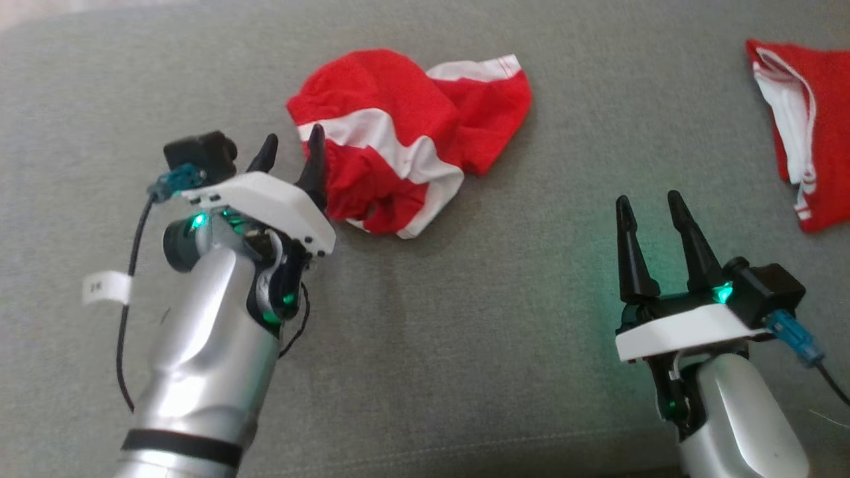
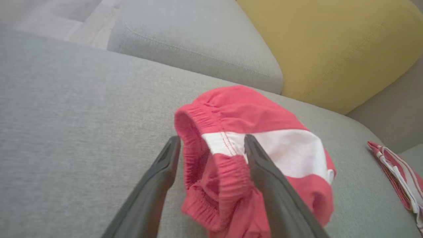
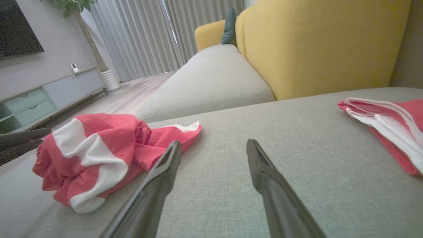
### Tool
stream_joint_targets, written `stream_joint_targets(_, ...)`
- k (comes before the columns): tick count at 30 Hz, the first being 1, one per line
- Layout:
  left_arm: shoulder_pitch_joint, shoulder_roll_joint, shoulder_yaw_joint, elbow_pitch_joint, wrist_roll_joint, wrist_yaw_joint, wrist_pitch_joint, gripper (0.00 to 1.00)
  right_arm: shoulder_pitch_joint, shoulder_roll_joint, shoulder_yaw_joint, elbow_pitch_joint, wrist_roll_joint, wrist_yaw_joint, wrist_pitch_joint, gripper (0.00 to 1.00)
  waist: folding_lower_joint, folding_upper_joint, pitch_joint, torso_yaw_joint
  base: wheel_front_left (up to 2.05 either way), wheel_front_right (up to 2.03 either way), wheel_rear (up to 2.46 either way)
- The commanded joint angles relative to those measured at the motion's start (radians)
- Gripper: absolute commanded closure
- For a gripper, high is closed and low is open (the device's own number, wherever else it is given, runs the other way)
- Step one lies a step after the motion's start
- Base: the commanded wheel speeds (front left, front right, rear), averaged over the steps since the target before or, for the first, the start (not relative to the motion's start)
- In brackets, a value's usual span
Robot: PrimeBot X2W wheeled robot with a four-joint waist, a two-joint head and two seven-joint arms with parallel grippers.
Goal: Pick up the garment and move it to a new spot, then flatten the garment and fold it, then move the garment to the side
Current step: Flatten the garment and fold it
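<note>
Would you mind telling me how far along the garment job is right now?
Nothing looks done yet: the garment lies crumpled on the grey cushion. In hand: the left claw is open at its elastic waistband, not closed on it; the right claw is open over bare cushion. Left: lifting, moving, flattening, folding, setting aside. Another red-and-white garment lies folded at the right.

We are in a home living room: beyond our right hand (image 3: 214, 142) runs a grey sofa (image 3: 211, 76) with a yellow backrest (image 3: 314, 43); farther to the hand's left we see long curtains (image 3: 142, 36), a low sideboard (image 3: 59, 92) and a wall screen (image 3: 16, 29).
</note>
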Motion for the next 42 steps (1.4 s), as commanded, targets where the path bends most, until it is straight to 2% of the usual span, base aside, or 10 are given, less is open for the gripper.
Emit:
stream_joint_targets(1,-0.049,0.013,0.033,-0.018,-0.009,-0.007,0.002,0.0,-0.037,-0.003,0.019,-0.023,0.004,0.007,-0.014,0.0,-0.0002,0.0,0.02,-0.019,0.0,0.0,0.0)
stream_joint_targets(9,-0.08,0.017,0.035,0.037,-0.042,-0.042,0.031,0.0,-0.05,-0.003,0.017,0.001,0.014,0.007,-0.02,0.0,-0.0002,0.0,0.025,-0.026,0.0,0.0,0.0)
stream_joint_targets(10,-0.081,0.017,0.033,0.038,-0.044,-0.045,0.032,0.08,-0.051,-0.003,0.018,0.002,0.015,0.007,-0.021,0.0,-0.0002,0.0,0.024,-0.026,0.0,0.0,0.0)
stream_joint_targets(11,-0.083,0.017,0.03,0.038,-0.048,-0.048,0.031,0.38,-0.053,-0.003,0.02,0.005,0.017,0.007,-0.021,0.0,-0.0002,0.0,0.021,-0.027,0.0,0.0,0.0)
stream_joint_targets(12,-0.084,0.017,0.026,0.037,-0.05,-0.051,0.032,0.54,-0.053,-0.003,0.02,0.006,0.018,0.007,-0.021,0.0,-0.0002,0.0,0.02,-0.027,0.0,0.0,0.0)
stream_joint_targets(16,-0.083,0.016,0.013,0.041,-0.06,-0.059,0.044,0.96,-0.054,-0.003,0.016,0.01,0.019,0.007,-0.022,0.0,-0.0002,0.0,0.014,-0.028,0.0,0.0,0.0)
stream_joint_targets(24,-0.083,0.015,-0.013,-0.002,-0.065,-0.067,0.008,1.0,-0.051,-0.003,0.009,0.003,0.021,0.007,-0.022,0.0,-0.0002,0.0,0.0,-0.021,0.0,0.0,0.0)
stream_joint_targets(29,-0.071,0.014,-0.112,-0.12,-0.115,-0.068,-0.004,1.0,-0.044,-0.003,0.003,0.004,0.023,0.007,-0.022,0.0,-0.0002,0.0,-0.014,-0.005,0.0,0.0,0.0)
stream_joint_targets(36,-0.099,0.014,-0.315,-0.34,-0.219,0.023,-0.045,1.0,-0.044,-0.003,0.026,0.011,0.034,0.007,-0.022,0.0,-0.0002,0.0,-0.026,-0.011,0.0,0.0,0.0)
stream_joint_targets(42,-0.07,0.014,-0.361,-0.431,-0.258,0.115,-0.08,1.0,-0.036,-0.003,0.021,0.009,0.034,0.007,-0.022,0.0,-0.0002,0.0,-0.022,-0.01,0.0,0.0,0.0)
